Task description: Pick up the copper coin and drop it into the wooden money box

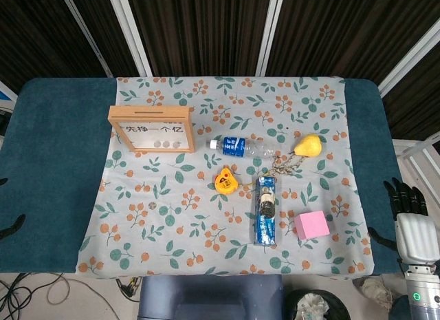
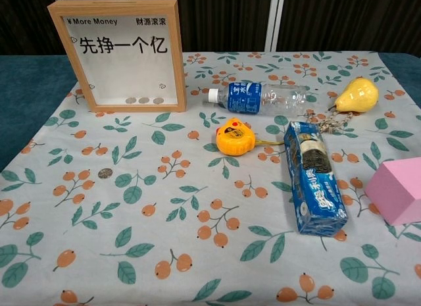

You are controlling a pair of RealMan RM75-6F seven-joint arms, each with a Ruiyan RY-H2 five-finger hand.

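Note:
The copper coin (image 1: pixel 152 204) (image 2: pixel 104 174) lies flat on the floral cloth, left of centre, with nothing touching it. Behind it the wooden money box (image 1: pixel 151 129) (image 2: pixel 125 56) stands upright at the back left, a few coins visible behind its clear front. In the head view my right hand (image 1: pixel 411 227) hangs off the table's right edge, fingers spread and empty, far from the coin. Of my left hand (image 1: pixel 12 228) only dark fingertips poke in at the left edge. Neither hand appears in the chest view.
A water bottle (image 1: pixel 244 147), yellow pear (image 1: pixel 308 144) with a key chain (image 1: pixel 287 163), yellow tape measure (image 1: pixel 225 181), blue biscuit pack (image 1: pixel 266 210) and pink block (image 1: pixel 311 225) fill the centre and right. Blue table surface (image 1: pixel 55 168) flanks the cloth.

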